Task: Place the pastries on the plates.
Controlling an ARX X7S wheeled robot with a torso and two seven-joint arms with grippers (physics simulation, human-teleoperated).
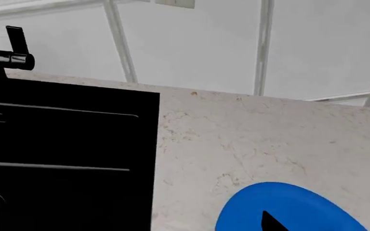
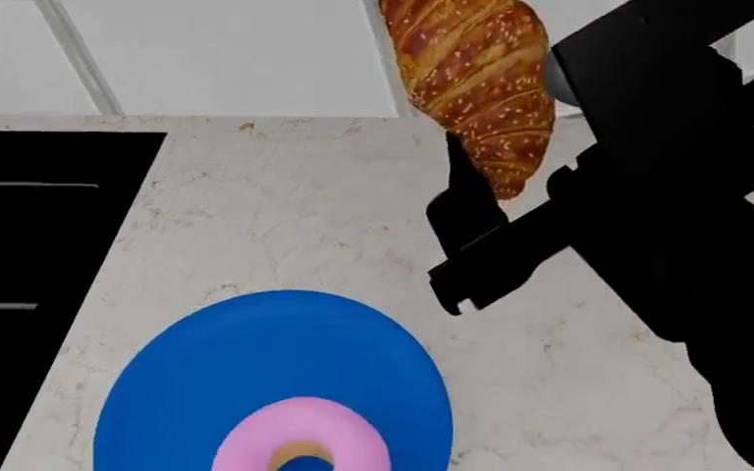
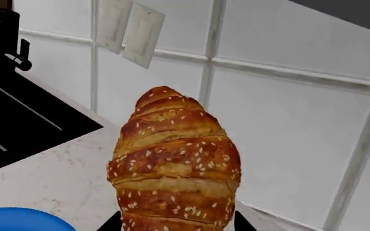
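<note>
While a black sink [image 2: 30, 255] is sitting recessed in the tabletop [image 2: 286, 216] just beside the blue plate [image 2: 272, 363], its dark faucet [image 3: 8, 41] is standing at the sink's far edge against the white tiled wall [image 3: 288, 125]. Two pale switch plates [image 3: 130, 33] are hanging on that wall above the sink's corner. Nothing is lying on the marbled surface between the plate and the wall.

Looking at the pastries: the croissant [image 3: 175, 163] is golden-brown, ridged and dotted with sesame seeds; the donut [image 2: 301, 437] is a pink-iced ring, lying on the plate's near part with blue showing through its hole. Only one plate, plain bright blue, is showing here.

The right claw [image 2: 475, 231] is holding the croissant by its lower end, clamped on it, with the pastry sticking up well above the tabletop, past the plate toward the wall. The black arm is blocking the tabletop on the plate's far-right side.

The left claw [image 1: 276, 222] is showing only as a dark tip over the plate's blue surface in the left wrist view; I cannot tell whether it is apart or together.
</note>
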